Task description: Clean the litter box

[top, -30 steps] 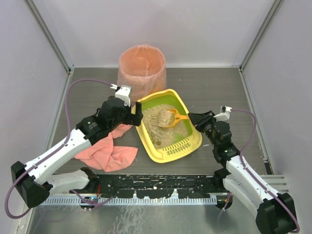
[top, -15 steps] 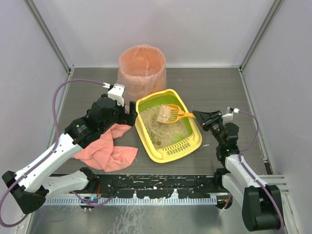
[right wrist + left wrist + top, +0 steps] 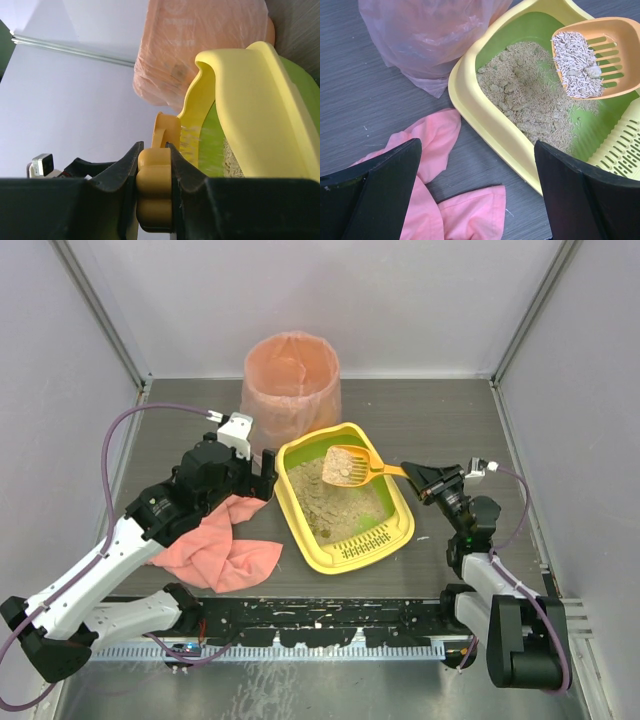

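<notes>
Over the last second the small orange slotted plastic scoop (image 3: pixel 348 466) has come up out of the sand and drifted toward the far end of the shallow yellow plastic litter box (image 3: pixel 300 528), while my left arm has pulled back a little to the left. The box sits mid-counter, its slotted grate end toward me and its far corner just beside the tall round pink-lined bin (image 3: pixel 291 380). The scoop hangs over the box's far half, loaded with pale litter and a couple of lumps; the right wrist view shows grains sifting down through the slots. My right tool (image 3: pixel 420 478) is clamped on the scoop's handle. My left tool (image 3: pixel 262 472) hovers just beside the box's left rim with its jaws wide apart, holding nothing. A crumpled pink cloth (image 3: pixel 225 550) lies on the grey counter (image 3: pixel 450 420) left of the box. I'd judge one load lifted but not yet dumped: the bin transfer remains, and lumps in the sand suggest further passes
</notes>
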Robot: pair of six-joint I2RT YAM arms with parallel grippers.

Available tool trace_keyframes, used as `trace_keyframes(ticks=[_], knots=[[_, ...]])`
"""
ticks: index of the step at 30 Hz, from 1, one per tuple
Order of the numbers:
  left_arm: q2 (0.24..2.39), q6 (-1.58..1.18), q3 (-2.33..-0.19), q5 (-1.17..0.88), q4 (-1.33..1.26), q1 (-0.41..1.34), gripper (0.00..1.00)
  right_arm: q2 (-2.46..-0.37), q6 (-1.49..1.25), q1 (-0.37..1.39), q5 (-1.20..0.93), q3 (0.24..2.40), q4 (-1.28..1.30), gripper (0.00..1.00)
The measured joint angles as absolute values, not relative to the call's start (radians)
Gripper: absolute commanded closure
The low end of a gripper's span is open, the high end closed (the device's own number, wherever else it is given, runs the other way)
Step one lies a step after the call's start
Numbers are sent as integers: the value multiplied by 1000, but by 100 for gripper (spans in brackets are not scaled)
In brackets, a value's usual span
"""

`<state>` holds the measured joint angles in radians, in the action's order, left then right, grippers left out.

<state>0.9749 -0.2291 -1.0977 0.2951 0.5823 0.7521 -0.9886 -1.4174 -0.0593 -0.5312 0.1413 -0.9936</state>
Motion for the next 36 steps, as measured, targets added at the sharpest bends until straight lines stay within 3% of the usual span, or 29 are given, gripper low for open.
trace_keyframes(ticks=[36], knots=[[942,-211,-1098,345,623,743,2,-1158,-1441,7,-539,146,-1073,99]])
